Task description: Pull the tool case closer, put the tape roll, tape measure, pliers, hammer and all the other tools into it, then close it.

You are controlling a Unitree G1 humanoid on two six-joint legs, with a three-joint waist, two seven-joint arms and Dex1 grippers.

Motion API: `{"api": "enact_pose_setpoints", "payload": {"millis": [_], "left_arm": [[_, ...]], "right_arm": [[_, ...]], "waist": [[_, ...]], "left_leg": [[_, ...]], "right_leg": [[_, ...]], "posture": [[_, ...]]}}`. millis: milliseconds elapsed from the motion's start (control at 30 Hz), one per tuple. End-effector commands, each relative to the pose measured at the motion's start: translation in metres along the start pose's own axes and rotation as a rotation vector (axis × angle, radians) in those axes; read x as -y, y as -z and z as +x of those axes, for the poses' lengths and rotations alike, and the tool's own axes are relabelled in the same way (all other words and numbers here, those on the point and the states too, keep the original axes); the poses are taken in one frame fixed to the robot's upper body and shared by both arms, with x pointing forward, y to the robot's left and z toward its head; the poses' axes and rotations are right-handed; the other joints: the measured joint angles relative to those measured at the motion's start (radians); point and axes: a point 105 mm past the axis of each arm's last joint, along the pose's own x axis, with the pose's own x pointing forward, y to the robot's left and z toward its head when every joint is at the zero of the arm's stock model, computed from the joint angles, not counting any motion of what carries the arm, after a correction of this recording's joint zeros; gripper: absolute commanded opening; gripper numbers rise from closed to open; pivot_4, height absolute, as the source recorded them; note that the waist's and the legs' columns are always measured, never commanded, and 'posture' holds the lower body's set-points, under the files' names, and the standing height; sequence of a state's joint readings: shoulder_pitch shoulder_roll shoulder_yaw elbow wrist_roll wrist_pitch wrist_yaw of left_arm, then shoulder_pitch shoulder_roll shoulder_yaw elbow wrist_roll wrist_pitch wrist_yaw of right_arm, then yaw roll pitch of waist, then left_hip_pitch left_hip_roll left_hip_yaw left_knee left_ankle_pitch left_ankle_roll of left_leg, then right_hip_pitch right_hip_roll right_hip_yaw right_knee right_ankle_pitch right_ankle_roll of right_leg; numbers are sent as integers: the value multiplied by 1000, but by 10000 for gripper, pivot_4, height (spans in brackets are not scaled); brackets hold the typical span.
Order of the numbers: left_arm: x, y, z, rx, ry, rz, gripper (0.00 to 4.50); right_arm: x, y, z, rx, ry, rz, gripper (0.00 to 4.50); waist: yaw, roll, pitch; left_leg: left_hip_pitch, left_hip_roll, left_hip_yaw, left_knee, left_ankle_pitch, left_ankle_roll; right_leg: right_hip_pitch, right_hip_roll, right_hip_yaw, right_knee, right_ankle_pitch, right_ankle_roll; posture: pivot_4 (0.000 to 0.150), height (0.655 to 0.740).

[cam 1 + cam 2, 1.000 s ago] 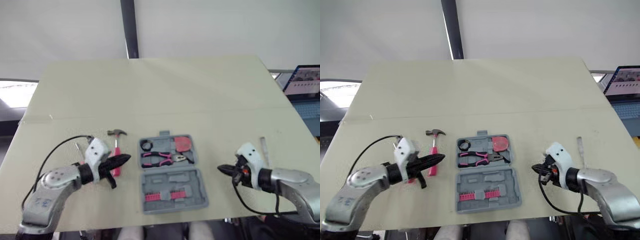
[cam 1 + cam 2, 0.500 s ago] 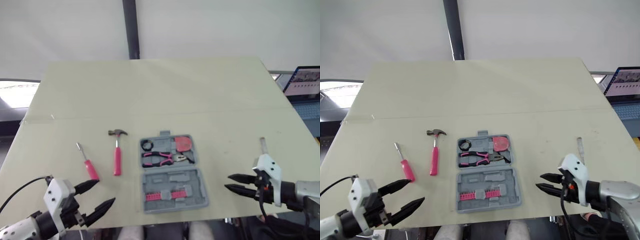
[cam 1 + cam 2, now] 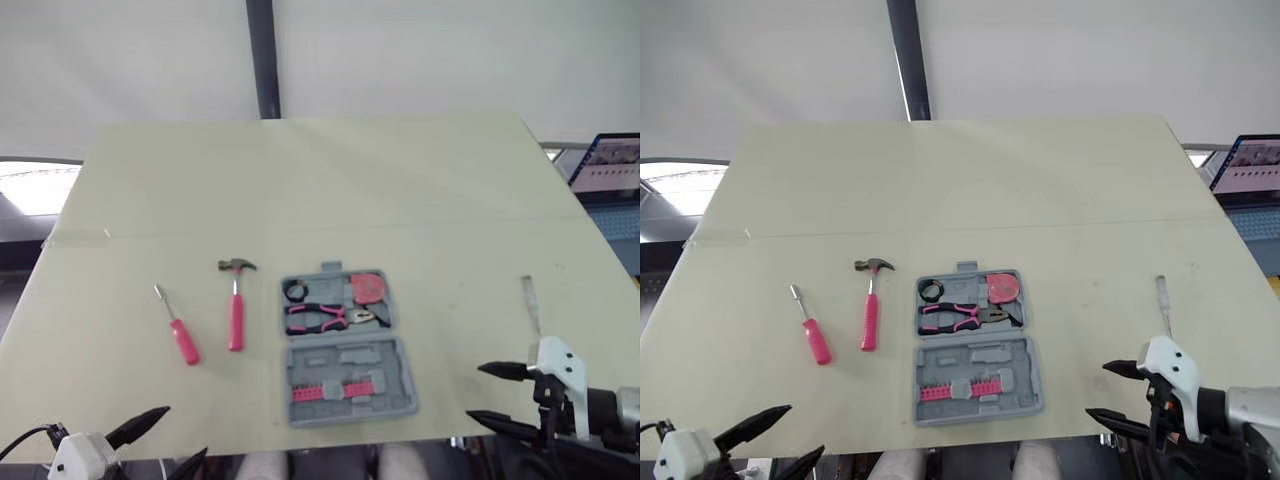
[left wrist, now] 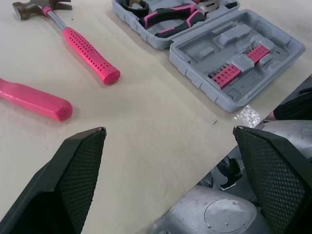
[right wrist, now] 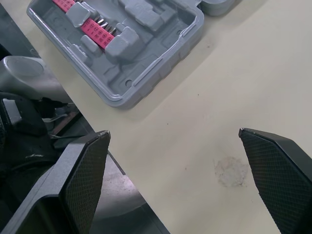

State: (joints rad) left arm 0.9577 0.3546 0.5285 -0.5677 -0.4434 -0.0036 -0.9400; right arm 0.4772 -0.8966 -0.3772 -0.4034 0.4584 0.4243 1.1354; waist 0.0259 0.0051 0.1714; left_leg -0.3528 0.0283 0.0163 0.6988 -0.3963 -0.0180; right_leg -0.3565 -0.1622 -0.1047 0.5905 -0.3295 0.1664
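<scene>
Since the tool case (image 3: 345, 345) lies open close to the near edge of the table (image 3: 300, 190), with the tape roll (image 3: 295, 291), pliers (image 3: 325, 317) and tape measure (image 3: 367, 288) seated in its far half, a clumsy nudge could push it over that edge. Just left of it lies the hammer (image 3: 235, 305), further left the screwdriver (image 3: 178, 328), and a thin metal tool (image 3: 528, 300) lies well apart on the right. The left gripper (image 3: 187, 430) and right gripper (image 3: 474, 391) hang at the near edge, jaws wide and empty. Gripped far from its head, the hammer could tip and knock the pliers loose.

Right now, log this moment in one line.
left tool open, empty | right tool open, empty | case open | hammer, screwdriver out
</scene>
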Motion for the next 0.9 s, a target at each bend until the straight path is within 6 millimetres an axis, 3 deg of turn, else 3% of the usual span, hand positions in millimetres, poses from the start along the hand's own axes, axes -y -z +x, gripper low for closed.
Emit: {"api": "enact_pose_setpoints", "payload": {"millis": [33,567,900], "left_arm": [[-1,-1,2,12,14,28,45000],[8,-16,35,99,58,11,45000],[30,-60,62,234,377,169,45000]], "right_arm": [[1,-3,2,24,8,-18,44702],[2,-11,13,79,50,-27,44702],[17,-13,14,100,140,-10,44702]], "waist": [[0,0,0],[1,0,0],[2,3,-2]], "left_leg": [[0,0,0,0,0,0],[0,0,0,0,0,0],[1,0,0,1,0,0]], "right_leg": [[0,0,0,0,0,0],[0,0,0,2,0,0],[0,0,0,3,0,1]], "posture": [[1500,7360],[1500,7360],[1500,7360]]}}
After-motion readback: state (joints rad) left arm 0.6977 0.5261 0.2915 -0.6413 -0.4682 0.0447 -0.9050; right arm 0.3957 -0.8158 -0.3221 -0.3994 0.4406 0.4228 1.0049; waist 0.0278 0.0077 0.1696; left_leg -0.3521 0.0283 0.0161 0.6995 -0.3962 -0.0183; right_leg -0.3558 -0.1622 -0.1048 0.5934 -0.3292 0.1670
